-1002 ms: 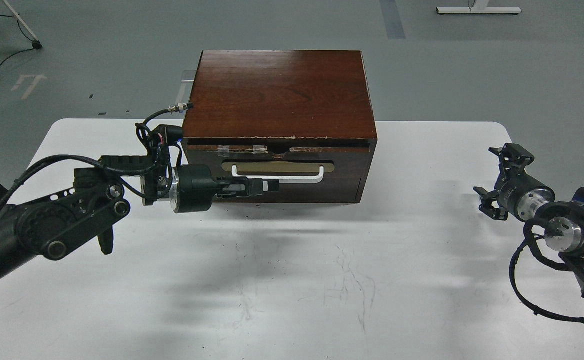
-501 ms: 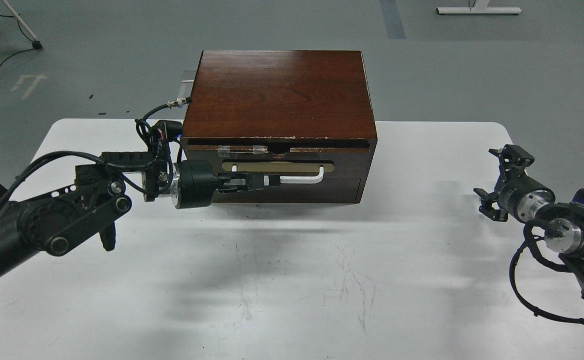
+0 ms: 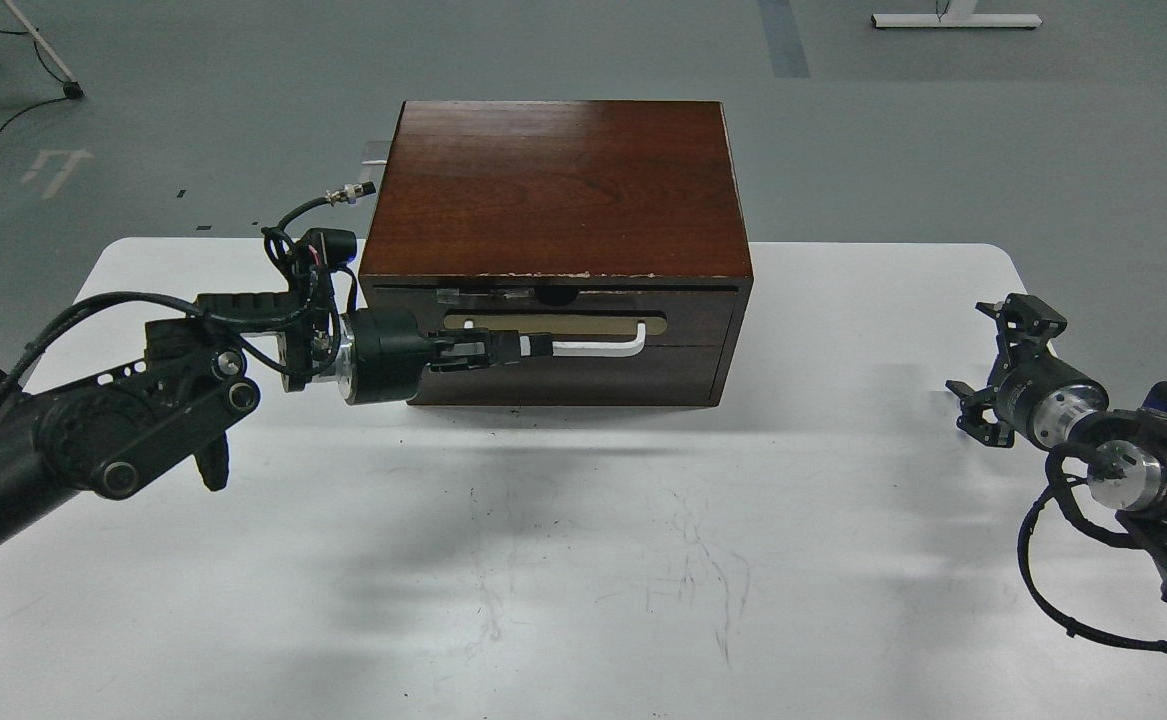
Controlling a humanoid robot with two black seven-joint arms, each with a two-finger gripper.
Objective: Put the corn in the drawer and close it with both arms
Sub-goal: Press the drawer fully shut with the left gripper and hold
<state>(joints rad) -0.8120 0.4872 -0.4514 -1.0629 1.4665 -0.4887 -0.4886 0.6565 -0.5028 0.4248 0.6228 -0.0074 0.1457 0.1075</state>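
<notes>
The left gripper [image 3: 533, 346] lies level against the front of the wooden cabinet [image 3: 558, 190], its dark fingers [image 3: 503, 348] pressed close together over the left half of the white handle [image 3: 603, 348]; whether they actually clench the bar or only rest on it cannot be told from this view. Going by size: the white table [image 3: 583, 560] carries everything, and the cabinet stands at its far middle edge, reddish-brown with a glossy top. The left arm [image 3: 103, 440] reaches in toward the cabinet's lower left corner, cables looped above its wrist. The right arm [image 3: 1133, 470] sits well apart from the cabinet, off to its right near the table's edge, and the right gripper [image 3: 1003, 370] at its end hangs over the table with its fingers spread wide, holding nothing. The drawer [image 3: 563, 325] forms the upper band of the cabinet's front and sits nearly flush with it (a thin dark gap shows under the chipped, taped top edge). The corn is not visible anywhere around the cabinet.
</notes>
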